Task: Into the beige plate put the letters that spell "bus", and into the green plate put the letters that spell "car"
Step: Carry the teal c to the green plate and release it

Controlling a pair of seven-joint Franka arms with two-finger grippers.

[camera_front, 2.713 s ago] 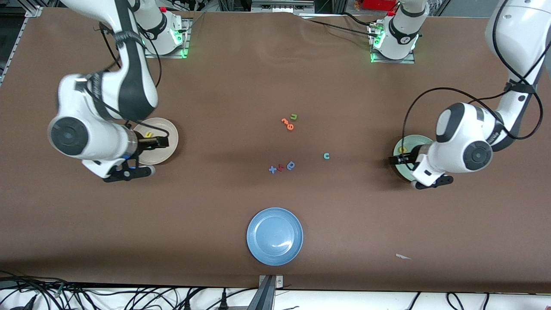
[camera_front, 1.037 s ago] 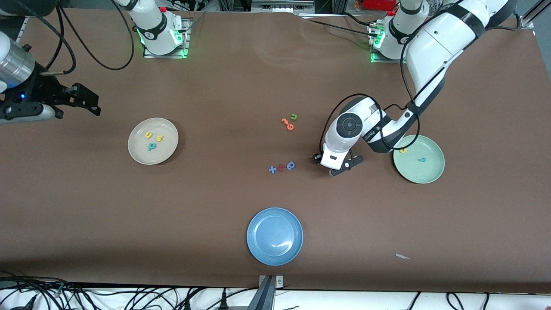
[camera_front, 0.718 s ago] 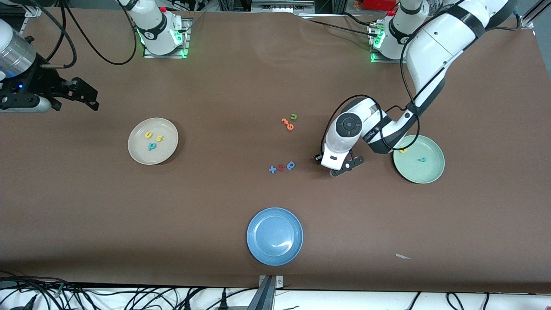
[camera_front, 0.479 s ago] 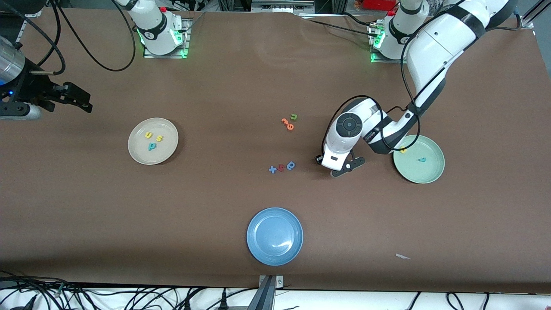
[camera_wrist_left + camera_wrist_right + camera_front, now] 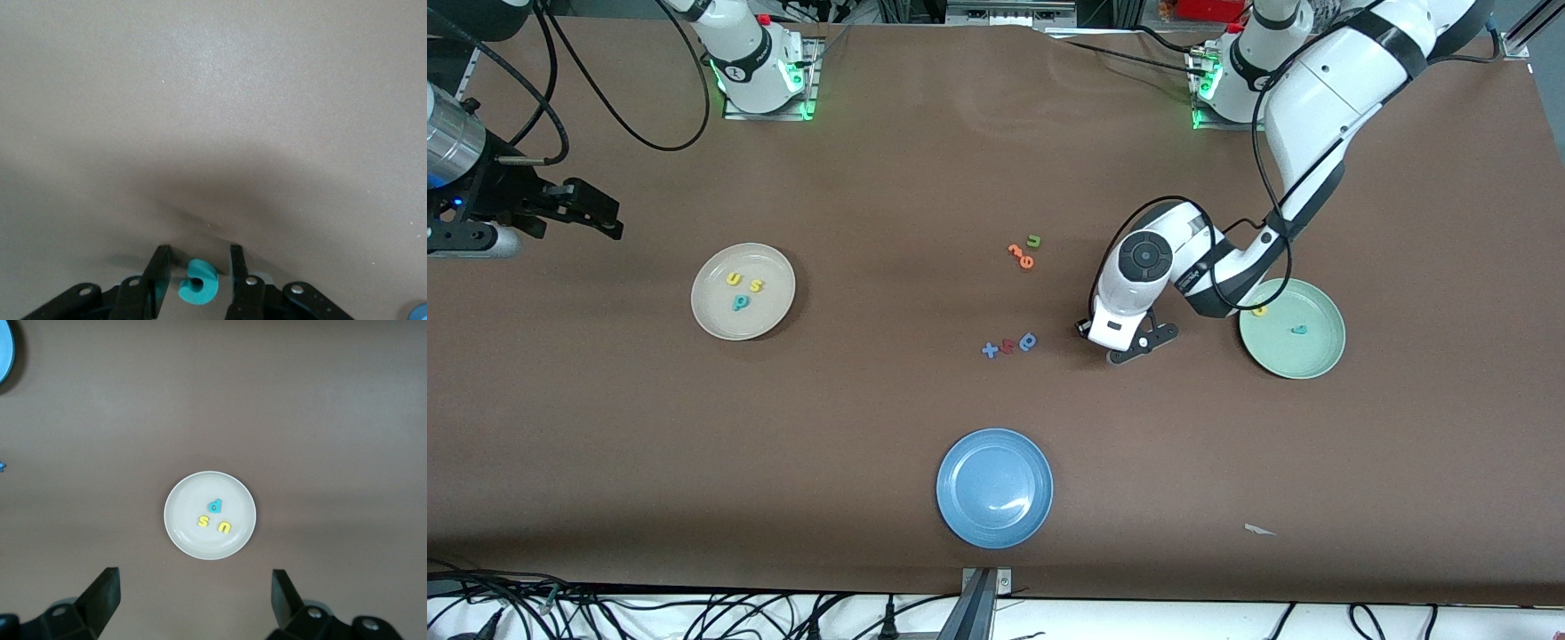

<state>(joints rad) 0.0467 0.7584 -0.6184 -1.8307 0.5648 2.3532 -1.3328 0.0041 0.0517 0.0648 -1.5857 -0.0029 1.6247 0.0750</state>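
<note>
A teal "c" [image 5: 209,280] lies on the brown table between the fingers of my left gripper [image 5: 199,252], with a thin gap on each side. In the front view the left gripper [image 5: 1101,324] is down at the table beside the green plate [image 5: 1307,356] and hides the "c". That plate holds a yellow "a" [image 5: 1259,311] and a teal "r" [image 5: 1299,330]. The beige plate [image 5: 716,324] holds a yellow "u" [image 5: 734,279], a yellow "s" [image 5: 757,285] and a teal "p" [image 5: 739,302]. My right gripper [image 5: 605,213] hangs wide open over the table's right-arm end, looking down on the beige plate [image 5: 180,533].
A blue plate [image 5: 994,488] sits near the front camera's edge. A green "u" [image 5: 1033,240] and orange letters [image 5: 1021,256] lie mid-table. Blue and red letters [image 5: 1009,345] lie close to the left gripper. A white scrap [image 5: 1258,530] lies nearer the camera than the green plate.
Both arms left their plates. The left gripper came down around the teal "c" and narrowed its jaws. The right arm drew back toward its end of the table.
</note>
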